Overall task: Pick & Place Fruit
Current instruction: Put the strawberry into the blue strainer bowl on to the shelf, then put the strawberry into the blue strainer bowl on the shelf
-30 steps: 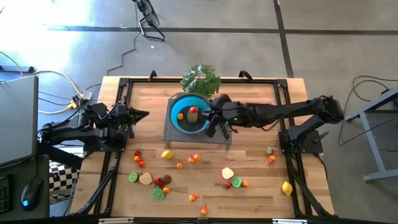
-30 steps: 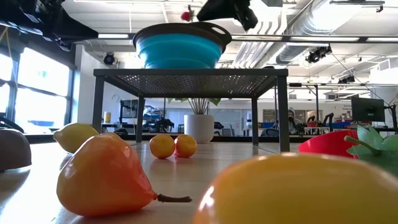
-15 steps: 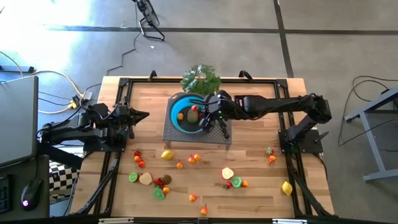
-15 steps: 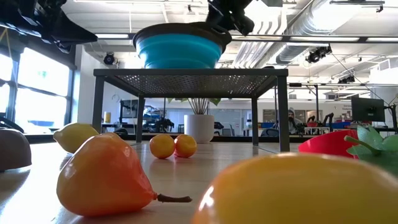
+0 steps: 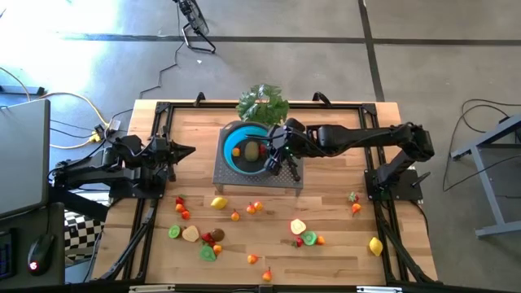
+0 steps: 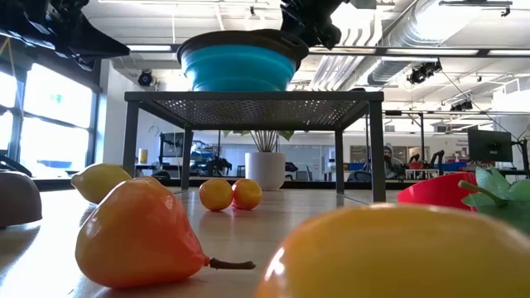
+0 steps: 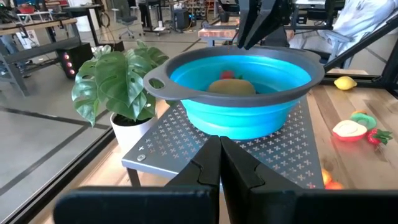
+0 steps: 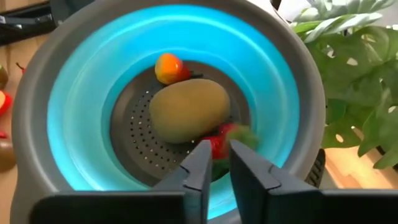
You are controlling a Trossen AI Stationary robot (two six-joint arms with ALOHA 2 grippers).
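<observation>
As the right gripper (image 8: 214,163) is parting slightly above the blue bowl (image 8: 56,93), holding nothing, the red fruit (image 8: 227,140) is dropping and may bounce out.

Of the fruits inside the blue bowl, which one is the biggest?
The olive-brown oval fruit at the centre of the blue bowl. It is far larger than the small orange fruit and the red-green one.

A blue bowl (image 5: 247,148) with a dark rim sits on a perforated metal stand (image 5: 285,177) at the far middle of the wooden table (image 5: 342,244). A leafy potted plant (image 5: 263,103) stands just behind the bowl. A laptop (image 5: 20,155) lies off the table's edge.
</observation>
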